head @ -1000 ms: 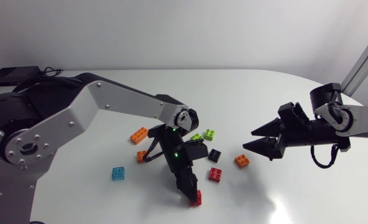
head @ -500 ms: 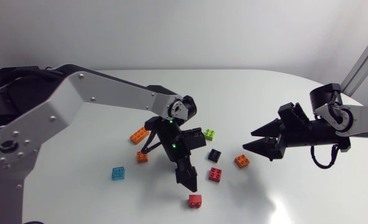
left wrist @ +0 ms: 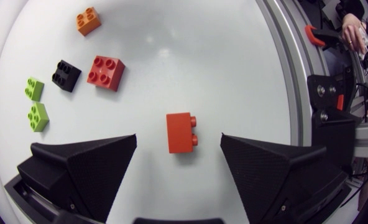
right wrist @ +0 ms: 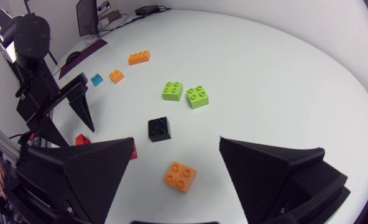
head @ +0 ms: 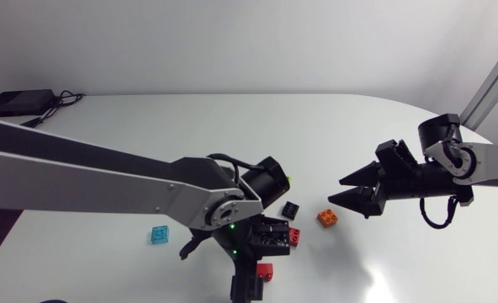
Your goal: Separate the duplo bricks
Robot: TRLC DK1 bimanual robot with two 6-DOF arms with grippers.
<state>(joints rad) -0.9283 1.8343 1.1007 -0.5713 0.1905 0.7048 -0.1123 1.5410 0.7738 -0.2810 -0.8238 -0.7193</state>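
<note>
A red brick [left wrist: 180, 132] lies on its side on the white table, below and between the wide-apart fingers of my left gripper [left wrist: 178, 149], which touch nothing. In the head view this red brick [head: 265, 271] sits near the front edge, just beside the left gripper [head: 247, 286]. A second red brick [head: 294, 236], a black brick [head: 290, 209] and an orange brick [head: 327, 218] lie apart mid-table. A blue brick [head: 159, 234] is further left. My right gripper [head: 336, 188] hangs open and empty, above the orange brick [right wrist: 180, 175].
Two green bricks [right wrist: 172, 91] [right wrist: 197, 96] lie side by side, a small gap between them. A long orange brick [right wrist: 138, 57] and a small orange one [right wrist: 115, 76] lie beyond them; my left arm hides these in the head view. The table [head: 232, 126] is bare at the back.
My left gripper opened and let go of the red brick, which now lies on the table. The left gripper also turned, staying low over the brick. The right arm stayed still.
</note>
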